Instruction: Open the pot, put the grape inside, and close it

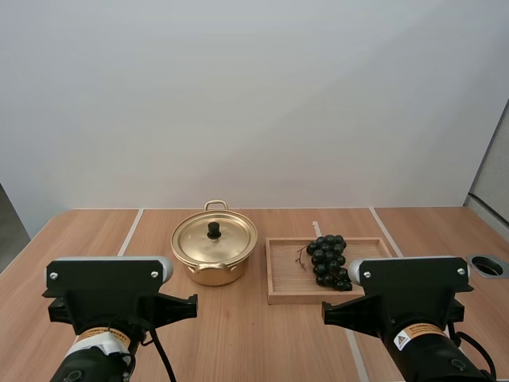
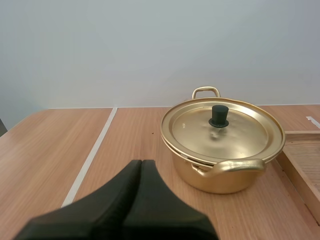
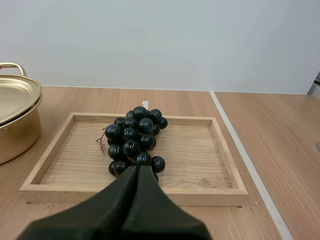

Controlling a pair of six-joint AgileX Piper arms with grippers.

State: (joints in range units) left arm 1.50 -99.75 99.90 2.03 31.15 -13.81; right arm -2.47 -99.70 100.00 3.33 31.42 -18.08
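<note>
Left end effector (image 2: 141, 169): clenched on nothing, both fingers lying together as one dark wedge. It hangs low over the tabletop (image 2: 60, 145), on the near side of the pot (image 2: 220, 172), apart from it.

Right end effector (image 3: 138, 173): likewise clenched and holding nothing, fingers pressed into a single wedge. The tip hangs above the tabletop, short of the tray and the bunch of grapes (image 3: 134, 139). It does not touch the fruit.

Pot: gold-coloured, upright on the tabletop left of centre, with one loop handle (image 2: 205, 92) on the far side and another on the near side. The lid (image 2: 240, 137) is seated flat on the rim, and its black knob (image 2: 218, 116) stands upright at the centre.

Grapes: a dark bunch lying in the wooden tray, near the tray's middle in the high view (image 1: 329, 260), its long axis running near to far. The stem end points left.

Tray: flat on the tabletop just right of the pot, close beside it. A narrow gap shows between the two in the high view.
</note>
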